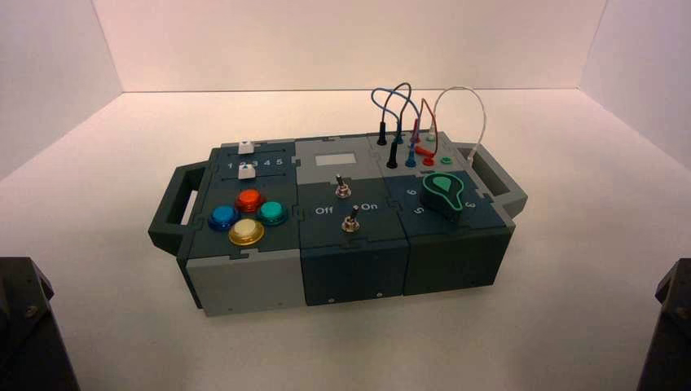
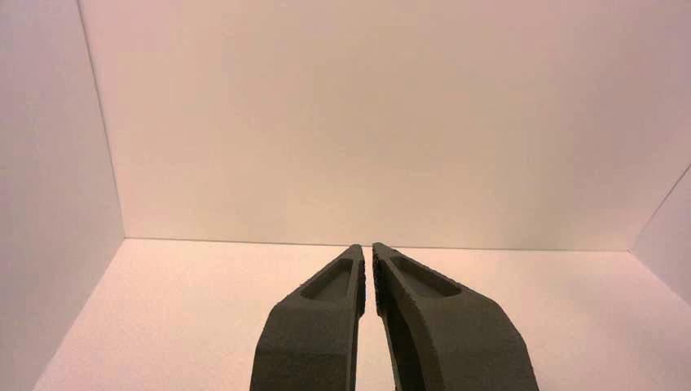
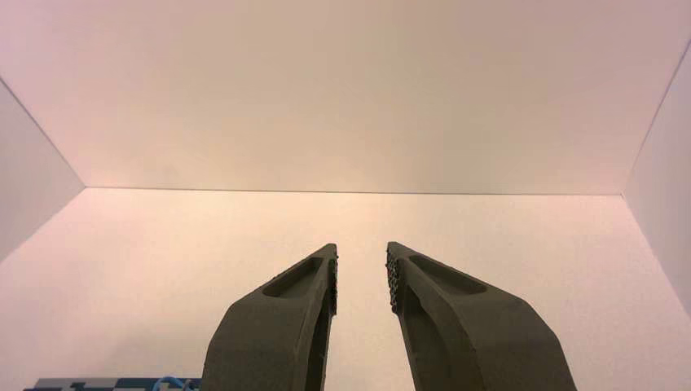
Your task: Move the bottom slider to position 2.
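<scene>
I have both arms parked high at the near corners, the left at about 7 o'clock and the right at 5 o'clock, well apart from the box [image 1: 244, 277]. The left gripper [image 2: 367, 254] has its fingers nearly together, only a sliver of gap between them; the right gripper [image 3: 360, 254] has its fingers apart by a clear gap. Neither holds anything.

The bottom slider [image 1: 244, 168] sits on the box's left module, toward 10 o'clock from the box's centre, just beside the printed row of digits; position 2 [image 1: 243, 164] appears partly hidden behind the knob itself, so I cannot say exactly where it sits. The twin white knob [image 1: 245, 147] lies just behind it.

My worry is the twin: the two knobs are close and alike, so a slightly long reach would nudge the wrong one. The knob is tiny, so fingertips could slip off or overshoot the digit.

Only the high view shows the sliders at all. The left wrist view sees bare wall and floor; the right wrist view catches just a strip of the box at its lower edge.
</scene>
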You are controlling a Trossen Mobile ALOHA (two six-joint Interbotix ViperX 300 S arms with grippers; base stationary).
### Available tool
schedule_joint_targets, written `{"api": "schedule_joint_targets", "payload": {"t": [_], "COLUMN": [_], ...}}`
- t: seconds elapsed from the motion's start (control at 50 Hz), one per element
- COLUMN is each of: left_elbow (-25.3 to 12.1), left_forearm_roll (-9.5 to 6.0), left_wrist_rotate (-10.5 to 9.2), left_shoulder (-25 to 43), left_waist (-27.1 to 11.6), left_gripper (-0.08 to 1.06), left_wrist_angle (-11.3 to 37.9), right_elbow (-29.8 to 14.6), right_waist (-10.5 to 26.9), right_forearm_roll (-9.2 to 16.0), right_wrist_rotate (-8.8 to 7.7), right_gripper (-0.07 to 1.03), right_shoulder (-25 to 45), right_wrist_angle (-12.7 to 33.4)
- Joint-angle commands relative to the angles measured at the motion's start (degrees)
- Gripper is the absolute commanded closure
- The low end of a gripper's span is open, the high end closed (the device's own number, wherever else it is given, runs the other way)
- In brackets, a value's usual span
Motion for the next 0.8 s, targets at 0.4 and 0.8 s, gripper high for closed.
{"api": "schedule_joint_targets", "payload": {"t": [0.4, 0.8], "left_elbow": [-2.7, -9.5], "left_forearm_roll": [-0.62, -1.76], "left_wrist_rotate": [-0.62, -1.49], "left_shoulder": [0.8, 5.6], "left_waist": [0.1, -1.6], "left_gripper": [0.90, 0.94], "left_wrist_angle": [3.3, 33.0], "right_elbow": [-1.2, -2.9], "right_waist": [1.4, 2.0], "right_forearm_roll": [0.4, 1.2], "right_wrist_rotate": [0.18, 0.26], "right_gripper": [0.62, 0.62], "right_shoulder": [0.1, 2.0], "right_wrist_angle": [-0.6, 4.0]}}
